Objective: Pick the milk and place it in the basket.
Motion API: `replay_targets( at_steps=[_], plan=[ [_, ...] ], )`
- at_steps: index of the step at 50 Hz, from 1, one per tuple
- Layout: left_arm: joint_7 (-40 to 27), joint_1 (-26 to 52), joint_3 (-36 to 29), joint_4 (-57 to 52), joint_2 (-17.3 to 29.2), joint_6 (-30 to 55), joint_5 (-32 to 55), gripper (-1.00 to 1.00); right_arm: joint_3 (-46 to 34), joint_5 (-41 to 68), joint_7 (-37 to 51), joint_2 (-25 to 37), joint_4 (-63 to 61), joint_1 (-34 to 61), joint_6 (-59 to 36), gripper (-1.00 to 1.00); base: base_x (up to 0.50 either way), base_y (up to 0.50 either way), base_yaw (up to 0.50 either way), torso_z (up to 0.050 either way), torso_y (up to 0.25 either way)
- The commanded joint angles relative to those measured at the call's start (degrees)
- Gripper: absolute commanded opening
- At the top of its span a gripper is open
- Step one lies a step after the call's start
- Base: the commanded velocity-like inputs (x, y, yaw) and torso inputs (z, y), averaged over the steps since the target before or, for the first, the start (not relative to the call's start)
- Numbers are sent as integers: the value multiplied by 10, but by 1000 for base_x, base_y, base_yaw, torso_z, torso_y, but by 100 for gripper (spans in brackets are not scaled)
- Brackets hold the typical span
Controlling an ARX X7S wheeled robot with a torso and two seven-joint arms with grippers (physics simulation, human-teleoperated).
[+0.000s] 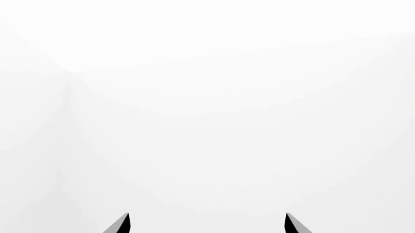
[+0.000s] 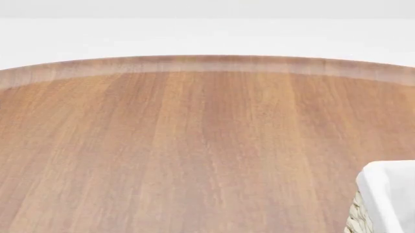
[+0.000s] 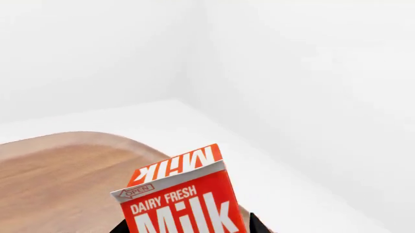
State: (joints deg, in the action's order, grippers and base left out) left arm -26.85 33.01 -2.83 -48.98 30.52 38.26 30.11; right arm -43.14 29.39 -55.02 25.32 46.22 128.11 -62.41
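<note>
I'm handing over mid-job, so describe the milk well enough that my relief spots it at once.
Start at the round wooden table; in the right wrist view, the milk fills the foreground in front of its edge, between the right gripper's dark fingertips. It is a red gable-top carton with white "DAIRY FRESH Milk" lettering, the only carton in view.

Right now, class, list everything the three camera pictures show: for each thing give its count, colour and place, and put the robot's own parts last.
milk: one, red carton with white lettering, between the right gripper's fingers, seen only in the right wrist view.
basket: one, cream wicker with white cloth lining, only a corner showing at the head view's lower right, on the table.
table: one, brown wood with a rounded edge, filling the head view.
walls and floor: white, plain, behind everything.
left gripper: one, dark fingertips apart, holding nothing.
right gripper: one, dark fingers flanking the milk.
</note>
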Motion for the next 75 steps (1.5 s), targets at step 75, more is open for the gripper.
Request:
replay_targets(
  at_steps=[75],
  plan=[
    [-15, 5, -7, 0, 10, -4, 8, 100, -75, -290, -350, 276, -275, 69, -273, -100, 0, 0, 0, 0, 1]
  ],
)
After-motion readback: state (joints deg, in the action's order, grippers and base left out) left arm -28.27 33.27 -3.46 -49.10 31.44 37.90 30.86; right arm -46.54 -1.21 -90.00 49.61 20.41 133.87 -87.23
